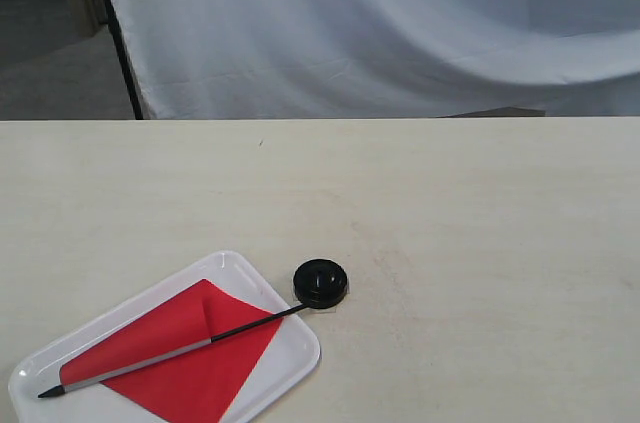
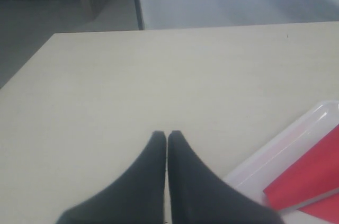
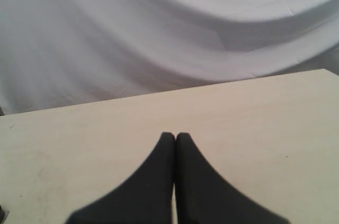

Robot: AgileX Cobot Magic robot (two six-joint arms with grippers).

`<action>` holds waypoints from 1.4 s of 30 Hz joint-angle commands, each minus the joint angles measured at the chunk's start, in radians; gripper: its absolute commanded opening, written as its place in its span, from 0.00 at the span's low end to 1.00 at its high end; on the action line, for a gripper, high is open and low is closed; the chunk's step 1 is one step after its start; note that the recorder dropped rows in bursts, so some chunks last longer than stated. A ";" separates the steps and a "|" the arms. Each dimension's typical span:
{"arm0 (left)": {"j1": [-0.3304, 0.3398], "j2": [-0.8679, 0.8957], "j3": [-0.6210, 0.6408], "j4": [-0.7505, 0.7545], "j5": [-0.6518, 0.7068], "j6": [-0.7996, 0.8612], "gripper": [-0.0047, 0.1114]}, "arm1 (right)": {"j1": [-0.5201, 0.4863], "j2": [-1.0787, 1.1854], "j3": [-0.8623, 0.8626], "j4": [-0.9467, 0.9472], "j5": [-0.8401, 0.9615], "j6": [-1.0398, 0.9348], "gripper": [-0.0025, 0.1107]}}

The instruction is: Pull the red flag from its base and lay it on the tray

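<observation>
The red flag [image 1: 185, 353] lies flat on the white tray [image 1: 290, 328] at the front left of the table, its thin pole running from a pointed tip at the tray's left end up to the black base [image 1: 320, 283]. That round base sits on the table just off the tray's far right corner. In the left wrist view a corner of the tray [image 2: 288, 150] and a patch of red cloth [image 2: 312, 176] show beside my left gripper [image 2: 167, 135], which is shut and empty. My right gripper [image 3: 175, 136] is shut over bare tabletop, holding nothing. Neither gripper shows in the exterior view.
A white cloth backdrop [image 1: 380, 23] hangs behind the table's far edge. A dark upright stand [image 1: 125, 53] holds its left side. The pale tabletop [image 1: 450, 243] stretches wide to the right of the base.
</observation>
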 commanded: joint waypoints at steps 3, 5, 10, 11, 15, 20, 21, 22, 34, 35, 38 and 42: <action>0.000 -0.001 0.002 0.006 0.000 -0.001 0.05 | 0.000 -0.004 0.002 0.002 0.038 0.005 0.03; 0.000 -0.001 0.002 0.006 0.000 -0.001 0.05 | 0.000 -0.004 0.002 0.002 0.035 0.004 0.03; 0.000 -0.001 0.002 0.005 0.000 -0.004 0.05 | 0.000 -0.004 0.002 -0.013 0.034 -0.021 0.03; 0.000 -0.001 0.002 0.005 0.000 -0.004 0.05 | 0.000 -0.004 0.002 -0.013 0.034 -0.021 0.03; 0.000 -0.001 0.002 0.005 0.000 -0.004 0.05 | 0.000 -0.004 0.002 -0.013 0.034 -0.021 0.03; 0.000 -0.001 0.002 0.005 0.000 -0.004 0.05 | 0.000 -0.004 0.002 -0.013 0.034 -0.021 0.03; 0.000 -0.001 0.002 0.005 0.000 -0.004 0.05 | 0.000 -0.004 0.002 -0.013 0.034 -0.021 0.03; 0.000 -0.001 0.002 0.005 0.000 -0.004 0.05 | 0.000 -0.004 0.002 -0.013 0.034 -0.021 0.03; 0.000 -0.001 0.002 0.005 0.000 -0.001 0.05 | 0.000 -0.004 0.002 -0.013 0.034 -0.021 0.03; 0.000 -0.001 0.002 0.005 0.000 -0.001 0.05 | 0.000 -0.004 0.002 -0.013 0.034 -0.021 0.03; 0.000 -0.001 0.002 0.005 0.000 -0.001 0.05 | 0.000 -0.004 0.002 -0.013 0.034 -0.021 0.03; 0.000 -0.001 0.002 0.005 0.000 -0.001 0.05 | 0.000 -0.004 0.002 -0.013 0.034 -0.021 0.03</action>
